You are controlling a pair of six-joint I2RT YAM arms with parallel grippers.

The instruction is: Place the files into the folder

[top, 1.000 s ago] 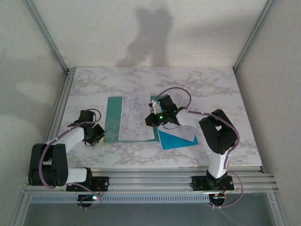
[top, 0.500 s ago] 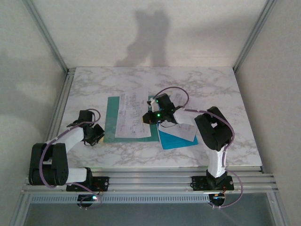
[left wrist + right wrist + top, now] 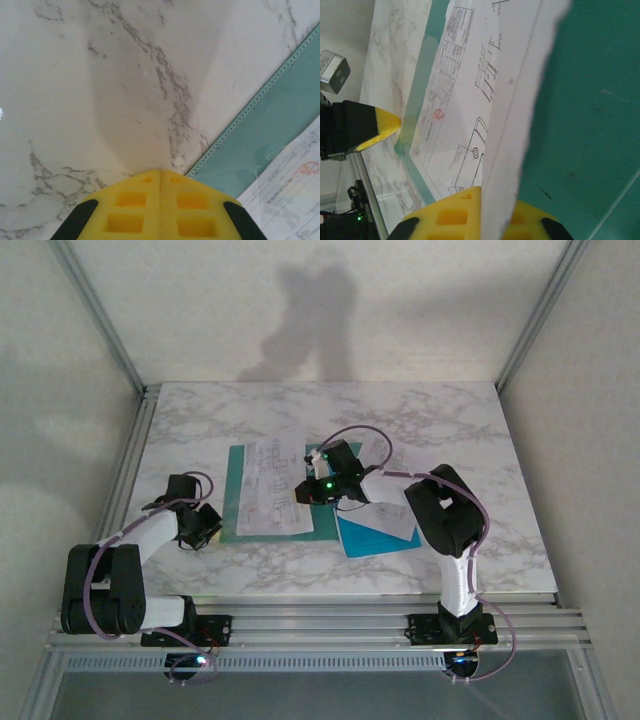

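The right end effector clamps a white printed sheet over the flat teal folder on the veined marble bench; the left end effector, closed and empty, rests at the folder's corner.

You are looking at two robot arms, each one carrying a single gripper: the left gripper and the right gripper, so you are counting two grippers. In the wrist views, each gripper is showing two yellow fingertips. You are seeing one dark teal folder lying on one marble table. You are counting one white printed sheet over the folder, and at least one more white sheet lying on the one cyan-blue sheet. Whether further white sheets are lying stacked there, you are not able to tell.
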